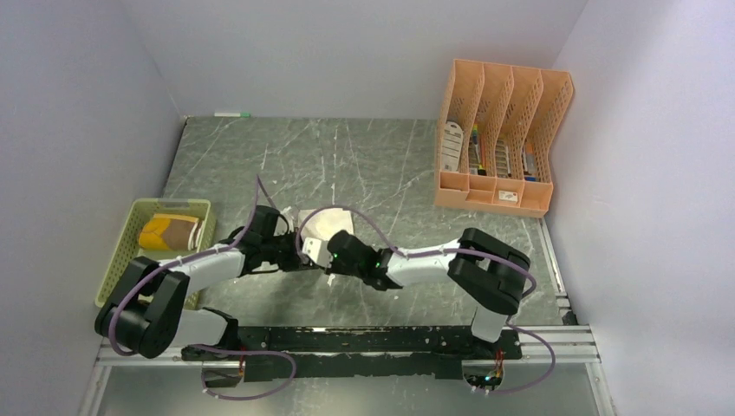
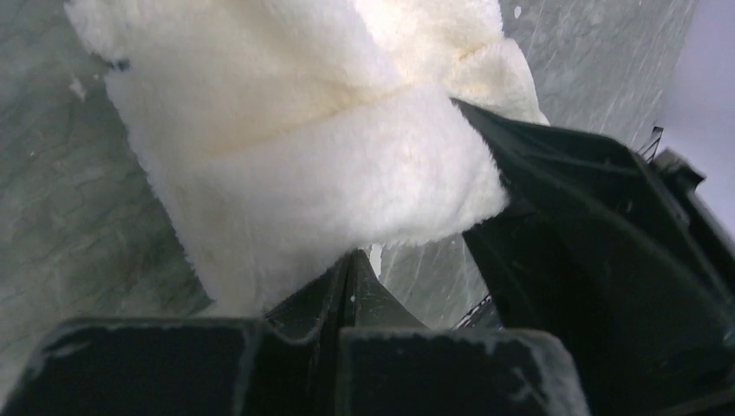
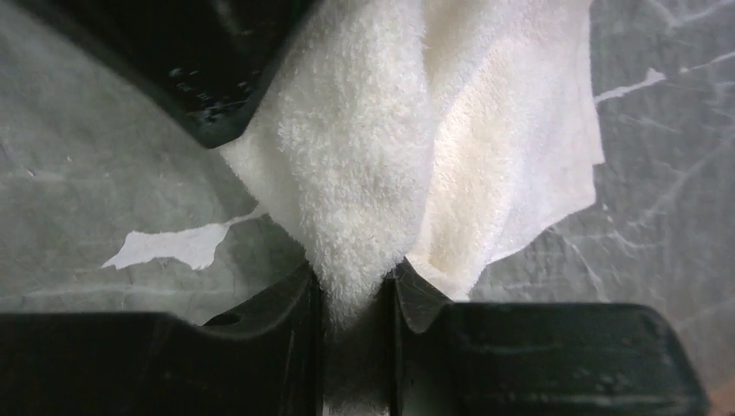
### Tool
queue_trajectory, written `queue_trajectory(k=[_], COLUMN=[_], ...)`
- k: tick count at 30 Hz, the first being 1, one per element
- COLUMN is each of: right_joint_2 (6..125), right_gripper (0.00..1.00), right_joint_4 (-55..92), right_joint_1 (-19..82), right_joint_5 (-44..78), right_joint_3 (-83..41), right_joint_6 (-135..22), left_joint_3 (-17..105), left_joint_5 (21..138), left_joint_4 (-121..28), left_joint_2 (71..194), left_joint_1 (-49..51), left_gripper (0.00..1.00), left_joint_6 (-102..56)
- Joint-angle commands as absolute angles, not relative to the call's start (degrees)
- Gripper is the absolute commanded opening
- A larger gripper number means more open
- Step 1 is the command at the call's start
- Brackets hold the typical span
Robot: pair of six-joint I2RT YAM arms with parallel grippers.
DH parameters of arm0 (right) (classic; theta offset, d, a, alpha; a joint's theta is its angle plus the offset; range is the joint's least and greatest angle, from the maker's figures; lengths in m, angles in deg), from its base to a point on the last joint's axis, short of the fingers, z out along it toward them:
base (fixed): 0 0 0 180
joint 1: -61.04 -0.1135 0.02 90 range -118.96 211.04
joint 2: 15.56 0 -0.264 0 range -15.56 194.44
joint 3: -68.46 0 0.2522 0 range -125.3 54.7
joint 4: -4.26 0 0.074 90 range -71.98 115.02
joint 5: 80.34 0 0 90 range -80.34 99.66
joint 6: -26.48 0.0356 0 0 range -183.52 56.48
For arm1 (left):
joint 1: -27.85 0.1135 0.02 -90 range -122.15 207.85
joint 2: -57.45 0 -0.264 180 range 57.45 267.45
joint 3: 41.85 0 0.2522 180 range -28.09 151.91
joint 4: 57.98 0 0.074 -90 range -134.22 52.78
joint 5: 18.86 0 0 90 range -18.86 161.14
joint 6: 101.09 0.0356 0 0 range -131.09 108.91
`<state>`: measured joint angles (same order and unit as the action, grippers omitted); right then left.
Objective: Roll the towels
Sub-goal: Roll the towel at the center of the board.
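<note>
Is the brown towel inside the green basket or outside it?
Inside: the brown towel lies within the walls of the green basket.

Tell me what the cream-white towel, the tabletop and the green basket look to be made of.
Cream-white towel: soft terry or fleece, judging by its fuzzy pile and limp folds.
Tabletop: grey stone-look surface with pale veins, matte; whether real stone or laminate is unclear.
Basket: pale green plastic, likely, given its rigid mesh walls.

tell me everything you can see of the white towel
The cream-white towel is fluffy terry cloth, bunched and folded over itself, not yet a tidy roll. It lies on the grey marbled table, near its middle. The right tool pinches a thick fold; the left tool is shut at its near edge, apparently gripping it. Some folds look faintly yellowish.
</note>
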<state>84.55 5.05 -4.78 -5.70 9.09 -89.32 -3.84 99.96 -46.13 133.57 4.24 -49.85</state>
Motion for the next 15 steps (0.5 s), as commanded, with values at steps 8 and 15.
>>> queue_trajectory(k=[8,15], right_joint_2=[90.2,98.5], right_gripper=[0.23,0.24], right_joint_4=[37.1,50.4], right_joint_1=[11.9,14.9], right_joint_5=[45.3,61.0], right_joint_3=[-12.5,-21.1], right_joint_6=[-81.4,-83.6], left_joint_3=[6.6,12.0], left_joint_5=[101.7,101.0], left_joint_4=[-31.3,-22.1], left_joint_2=[118.7,116.7], left_joint_1=[5.7,5.9], left_gripper=[0.07,0.07], left_joint_6=[-41.9,-36.1])
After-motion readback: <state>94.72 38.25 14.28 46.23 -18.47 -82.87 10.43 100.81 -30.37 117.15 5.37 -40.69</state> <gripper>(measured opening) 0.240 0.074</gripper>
